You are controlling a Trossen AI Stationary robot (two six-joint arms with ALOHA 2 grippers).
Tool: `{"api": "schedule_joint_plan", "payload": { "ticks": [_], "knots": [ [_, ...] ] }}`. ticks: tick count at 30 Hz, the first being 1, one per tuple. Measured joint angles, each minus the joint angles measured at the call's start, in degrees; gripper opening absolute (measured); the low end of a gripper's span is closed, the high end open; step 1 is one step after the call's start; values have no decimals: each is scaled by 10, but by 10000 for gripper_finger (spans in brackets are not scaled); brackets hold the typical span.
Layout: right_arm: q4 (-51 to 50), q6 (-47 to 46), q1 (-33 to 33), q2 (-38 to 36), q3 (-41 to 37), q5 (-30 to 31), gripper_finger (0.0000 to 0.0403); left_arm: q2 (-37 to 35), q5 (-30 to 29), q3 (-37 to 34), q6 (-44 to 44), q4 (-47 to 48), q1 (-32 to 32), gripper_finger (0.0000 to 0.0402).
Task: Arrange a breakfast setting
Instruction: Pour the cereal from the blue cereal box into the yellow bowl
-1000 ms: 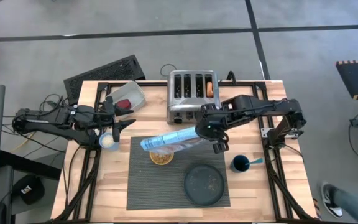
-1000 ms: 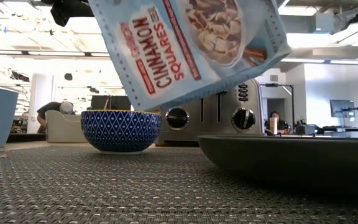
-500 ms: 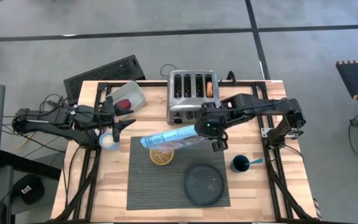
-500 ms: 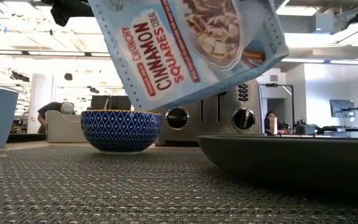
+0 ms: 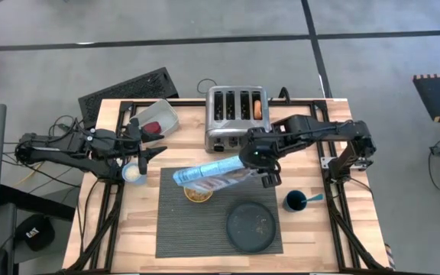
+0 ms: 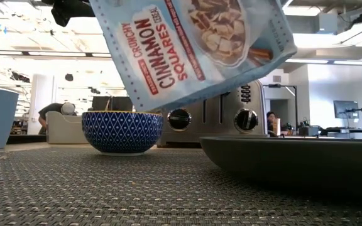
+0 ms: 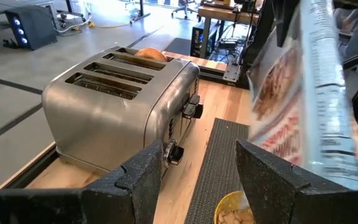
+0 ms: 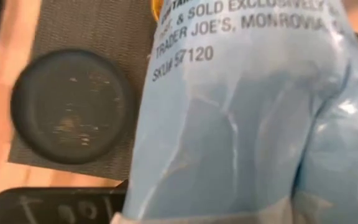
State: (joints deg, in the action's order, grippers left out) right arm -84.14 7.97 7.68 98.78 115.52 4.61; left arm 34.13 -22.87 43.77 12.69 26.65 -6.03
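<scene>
While tilted, bag [image 5: 208, 171] between fingers [image 5: 269, 181]

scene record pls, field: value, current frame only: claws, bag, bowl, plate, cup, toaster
right claw: shut on cereal bag, held tipped over the bowl
left claw: open, holding nothing, waiting at the table's left side
cereal bag: light blue, slanted, mouth end above the bowl
bowl: blue patterned outside, yellow inside, on placemat, cereal in it
placemat: dark ribbed, centre of table
plate: dark, round, on placemat, crumbs only
cup: dark blue, right of placemat, blue-handled spoon in it
toaster: chrome, behind placemat, bagel in one slot
</scene>
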Motion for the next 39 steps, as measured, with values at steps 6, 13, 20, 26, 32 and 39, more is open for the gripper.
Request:
{"api": "schedule_joint_plan", "payload": {
  "ticks": [6,13,20,26,32,39],
  "knots": [
    [0,-7,0,0,0,0,122,0,0,0,0,0,0,187],
    [4,-26,2,-16,0,-6,122,0,0,0,-6,0,0,187],
    [50,-34,2,-57,-73,-7,122,0,0,0,-10,0,0,187],
    [105,-42,2,-116,-146,-7,122,0,0,0,-10,-1,0,187],
    [184,-55,6,-175,-234,-19,122,0,0,0,-8,-9,0,187],
    [251,-62,6,-227,-326,-31,122,0,0,0,-3,-10,0,187]
  ]
}}
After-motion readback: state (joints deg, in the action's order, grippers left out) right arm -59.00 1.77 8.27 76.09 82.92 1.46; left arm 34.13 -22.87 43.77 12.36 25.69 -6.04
